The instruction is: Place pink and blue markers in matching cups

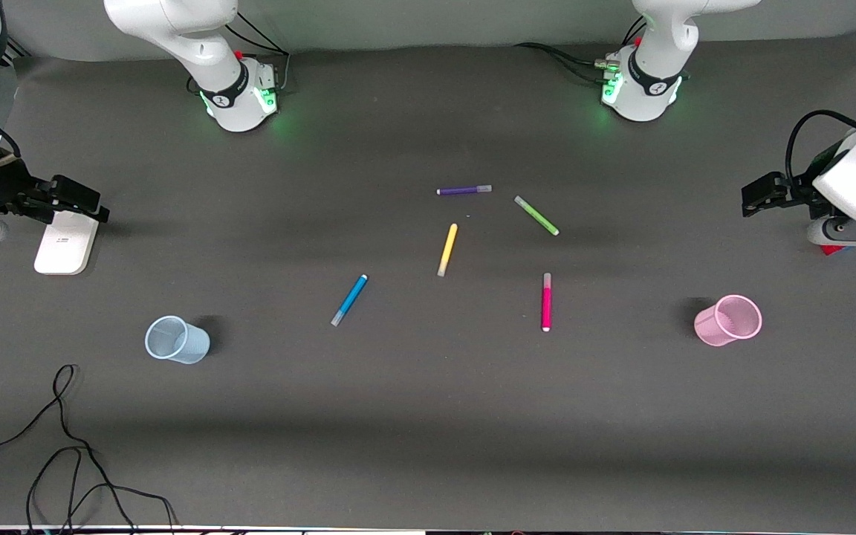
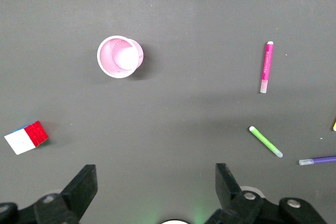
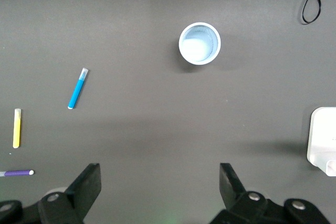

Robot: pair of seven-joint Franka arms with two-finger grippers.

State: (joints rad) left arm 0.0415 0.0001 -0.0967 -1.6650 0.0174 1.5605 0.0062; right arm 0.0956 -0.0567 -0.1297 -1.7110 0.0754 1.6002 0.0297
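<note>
The pink marker (image 1: 546,302) is lying flat mid-table, its long axis running toward the front camera, well apart from the upright pink cup (image 1: 728,320) at the left arm's end. The left gripper (image 2: 153,183), fingers spread wide and empty, is hanging over that end, the closer arm. The blue marker (image 1: 349,299) is lying slanted, toward the blue cup (image 1: 177,339); the right gripper (image 3: 159,183), likewise spread, is waiting. Open tabletop is surrounding both pens.

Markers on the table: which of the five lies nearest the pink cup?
The pink marker. It lies closest to the pink cup, toward the left arm's end; the blue marker lies nearer the blue cup.
</note>
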